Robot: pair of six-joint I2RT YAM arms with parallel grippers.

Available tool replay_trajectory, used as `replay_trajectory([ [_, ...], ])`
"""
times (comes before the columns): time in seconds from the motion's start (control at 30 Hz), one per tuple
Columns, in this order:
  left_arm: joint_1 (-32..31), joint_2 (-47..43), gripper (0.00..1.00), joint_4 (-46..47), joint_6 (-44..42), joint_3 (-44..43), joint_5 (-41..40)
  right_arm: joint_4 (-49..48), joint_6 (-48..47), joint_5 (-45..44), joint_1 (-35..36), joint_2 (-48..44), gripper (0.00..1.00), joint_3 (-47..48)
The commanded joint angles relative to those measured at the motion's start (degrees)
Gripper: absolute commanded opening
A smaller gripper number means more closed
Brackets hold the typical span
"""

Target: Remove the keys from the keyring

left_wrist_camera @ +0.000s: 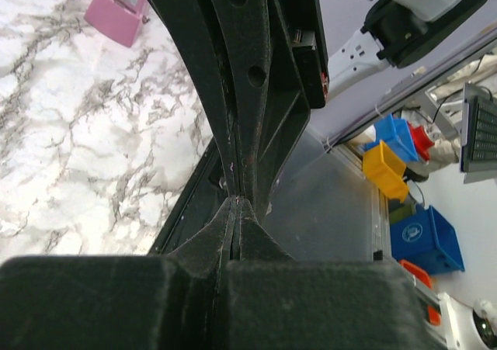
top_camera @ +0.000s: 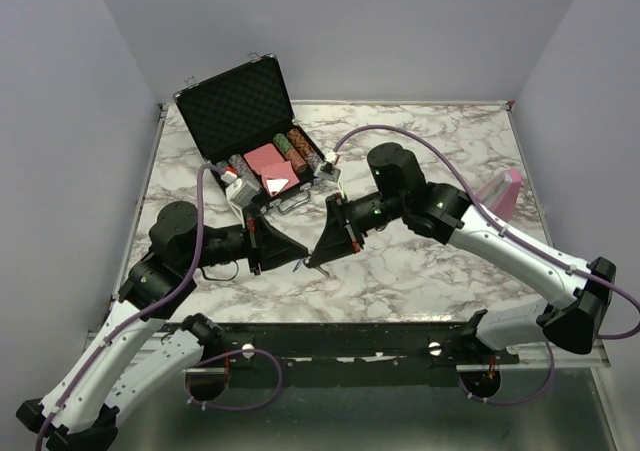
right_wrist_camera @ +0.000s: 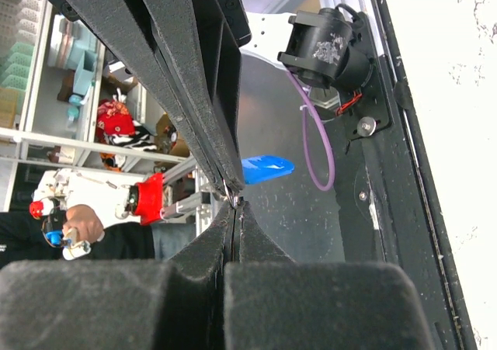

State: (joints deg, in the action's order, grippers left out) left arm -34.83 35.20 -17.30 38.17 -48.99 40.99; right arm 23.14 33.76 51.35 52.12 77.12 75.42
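Top external: both grippers, left [top_camera: 297, 263] & right [top_camera: 314, 261], meet over veined marble table [top_camera: 450, 271].

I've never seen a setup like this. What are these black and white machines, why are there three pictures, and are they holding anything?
They are two robot arms bolted to a marble-patterned table. The overhead picture shows both; the other two come from cameras on each wrist, looking along that arm's own fingers. The left gripper and right gripper meet tip to tip, both pressed shut. Something tiny seems pinched between them. A blue piece shows there, likely part of the keys, though the metal is too small to make out. Behind lie an open poker-chip case and a pink object.
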Motion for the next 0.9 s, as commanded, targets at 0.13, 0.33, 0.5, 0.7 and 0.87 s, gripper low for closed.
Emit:
replay_trajectory([
  [0.13, 0.11, 6.01, 0.00, -11.25, -7.23, -4.53, 8.57, 3.48, -4.57, 4.19, 0.53, 1.19, 0.01, 4.74],
  [0.33, 0.11, 8.74, 0.00, -14.34, -10.14, -6.20, 11.47, 6.83, -7.30, 5.69, 0.70, 1.36, 0.01, 6.32],
  [0.5, 0.11, 10.50, 0.00, -14.60, -11.19, -6.38, 14.11, 8.33, -8.44, 6.48, 0.62, 1.71, 0.01, 6.58],
  [0.7, 0.11, 12.87, 0.00, -17.50, -14.26, -8.66, 16.74, 10.09, -10.11, 7.62, 0.70, 2.16, 0.01, 7.37],
  [0.87, 0.11, 16.03, 0.00, -20.49, -17.16, -11.12, 18.68, 11.05, -10.99, 7.71, 1.06, 2.86, 0.01, 8.08],
])
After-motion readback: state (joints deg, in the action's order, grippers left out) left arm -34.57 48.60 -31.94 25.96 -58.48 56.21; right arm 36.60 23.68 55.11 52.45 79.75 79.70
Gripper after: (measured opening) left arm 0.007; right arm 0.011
